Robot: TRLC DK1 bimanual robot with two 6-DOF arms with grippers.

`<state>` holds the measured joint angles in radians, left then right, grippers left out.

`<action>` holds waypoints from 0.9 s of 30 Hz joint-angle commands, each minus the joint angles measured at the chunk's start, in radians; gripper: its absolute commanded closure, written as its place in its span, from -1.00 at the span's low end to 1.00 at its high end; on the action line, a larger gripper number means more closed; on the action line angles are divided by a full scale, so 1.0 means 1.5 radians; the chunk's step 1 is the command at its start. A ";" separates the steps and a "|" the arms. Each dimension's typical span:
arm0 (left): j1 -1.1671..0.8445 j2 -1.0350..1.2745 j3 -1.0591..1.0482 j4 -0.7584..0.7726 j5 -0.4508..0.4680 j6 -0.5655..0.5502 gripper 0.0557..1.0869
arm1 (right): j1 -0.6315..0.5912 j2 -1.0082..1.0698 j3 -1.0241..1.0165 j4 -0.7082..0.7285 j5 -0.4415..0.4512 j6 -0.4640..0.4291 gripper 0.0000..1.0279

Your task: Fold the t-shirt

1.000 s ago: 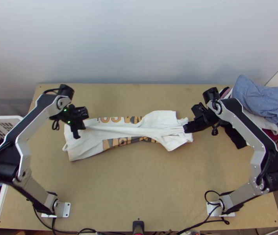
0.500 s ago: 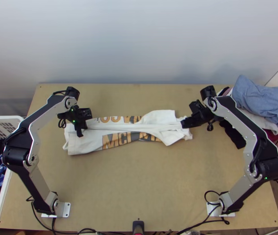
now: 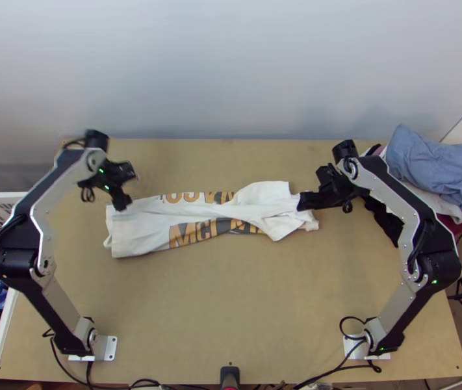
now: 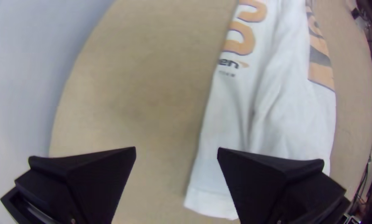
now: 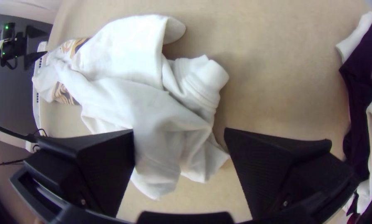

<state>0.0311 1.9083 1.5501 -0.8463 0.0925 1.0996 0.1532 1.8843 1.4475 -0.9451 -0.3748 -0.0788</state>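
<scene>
White t-shirt: we see it lying long and narrow, rumpled along its middle, across the wooden table.
Left gripper: we find its fingers wide apart at one end of the shirt.
Right gripper: we see its fingers wide apart too, at the other end, near the clothes pile.

The white cloth t-shirt with orange and dark lettering lies across the light wooden worktop as a long, narrow strip, its sides folded inward. A creased white ridge runs between two bands of print; the left end lies flatter, the right bunched and rumpled.
</scene>
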 commanded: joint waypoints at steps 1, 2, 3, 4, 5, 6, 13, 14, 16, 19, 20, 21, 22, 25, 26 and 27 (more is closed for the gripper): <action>0.086 0.019 0.117 0.003 0.008 -0.013 -0.91 | -0.031 -0.018 0.036 -0.032 0.002 0.004 -0.74; 0.100 0.030 0.140 -0.002 0.007 -0.017 -0.91 | -0.031 -0.023 0.040 -0.039 0.009 0.003 -0.74; 0.114 0.039 0.162 -0.013 0.007 -0.019 -0.91 | -0.031 -0.029 0.046 -0.048 0.014 0.001 -0.74; 0.126 0.044 0.180 -0.030 0.007 -0.019 -0.91 | -0.029 -0.035 0.053 -0.054 0.015 0.001 -0.74; 0.132 0.044 0.195 -0.052 0.007 -0.025 -0.91 | -0.029 -0.042 0.058 -0.059 0.019 0.001 -0.74; 0.133 0.036 0.207 -0.081 0.007 -0.036 -0.91 | -0.029 -0.048 0.062 -0.064 0.024 0.001 -0.74; 0.021 -0.096 0.181 -0.225 0.109 -0.219 -0.90 | -0.074 -0.039 0.101 -0.067 0.048 0.003 -0.80; 0.005 -0.114 0.159 -0.225 0.119 -0.240 -0.89 | -0.078 -0.038 0.110 -0.067 0.049 0.005 -0.79; -0.033 -0.141 0.099 -0.221 0.121 -0.265 -0.89 | -0.080 -0.038 0.127 -0.067 0.071 0.008 -0.79; -0.082 -0.181 0.004 -0.204 0.121 -0.283 -0.89 | -0.079 -0.048 0.156 -0.074 0.092 0.023 -0.74; -0.094 -0.189 -0.015 -0.204 0.121 -0.292 -0.89 | -0.073 -0.050 0.161 -0.075 0.091 0.034 -0.64; -0.105 -0.194 -0.031 -0.201 0.121 -0.306 -0.85 | -0.060 -0.054 0.159 -0.075 0.090 0.040 -0.48; -0.113 -0.198 -0.048 -0.187 0.121 -0.317 -0.76 | -0.039 -0.054 0.154 -0.075 0.091 0.038 -0.32; -0.118 -0.200 -0.099 -0.129 0.121 -0.350 -0.32 | 0.035 -0.048 0.137 -0.070 0.099 0.004 -0.04; -0.121 -0.198 -0.116 -0.113 0.117 -0.350 -0.16 | 0.052 -0.045 0.137 -0.064 0.097 0.003 0.09; -0.123 -0.198 -0.133 -0.095 0.104 -0.349 -0.05 | 0.069 -0.043 0.137 -0.056 0.097 0.003 0.26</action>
<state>-0.0891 1.6508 1.5219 -1.0939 0.2642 0.6472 0.1219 1.8118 1.6497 -1.0527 -0.2489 -0.0525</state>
